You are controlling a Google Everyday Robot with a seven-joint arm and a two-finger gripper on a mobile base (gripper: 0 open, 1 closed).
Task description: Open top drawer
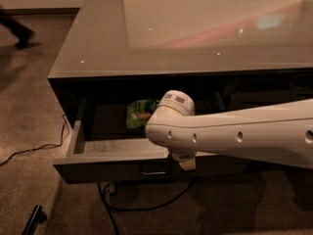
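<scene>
brown carpet [29, 131] lies all around a low grey cabinet [98, 48] with a shiny top. the drawer [98, 168] sits just under that top, at the left end of the cabinet, and it is pulled partway out. you can see its pale, scratched floor and a green packet [139, 112] lying near the back.

a big white arm [244, 136] comes in from the right and crosses over the drawer. the gripper [187, 163] hangs down from the arm's round end, right at the top edge of the drawer front, just to the right of the small handle [154, 170]. the arm hides most of it, so i cannot tell if it is spread, pressed together or pinching something.

the drawer looks nearly far enough out, i think. if the arm pulls much more, the drawer could hit its stop hard or tip down. if the gripper only rests on the edge, it could slip off. a black cable [146, 204] runs on the floor under the drawer front, and the robot could catch it if it rolls back.
</scene>
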